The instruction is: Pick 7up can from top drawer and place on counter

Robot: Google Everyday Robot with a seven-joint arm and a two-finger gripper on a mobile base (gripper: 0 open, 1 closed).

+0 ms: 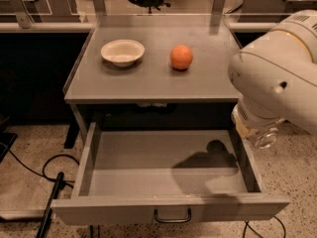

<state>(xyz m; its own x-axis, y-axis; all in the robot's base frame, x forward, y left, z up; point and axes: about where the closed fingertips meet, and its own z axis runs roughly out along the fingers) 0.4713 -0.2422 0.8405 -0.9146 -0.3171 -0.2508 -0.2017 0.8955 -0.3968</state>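
The top drawer (163, 209) is pulled out wide under the counter (148, 83). Its grey floor shows only the arm's dark shadow. The 7up can is in my gripper: it shows neither in the drawer nor on the counter. My gripper (260, 133) is at the drawer's right side, just above the right wall. It is mostly covered by my big white arm (277, 78), and only a pale ribbed end with a shiny round part shows. The can it holds is mostly hidden.
A white bowl (123, 52) and an orange (181, 57) sit on the counter's back half. A black cable (49, 172) and a dark bar lie on the speckled floor at the left. Dark desks stand behind the counter.
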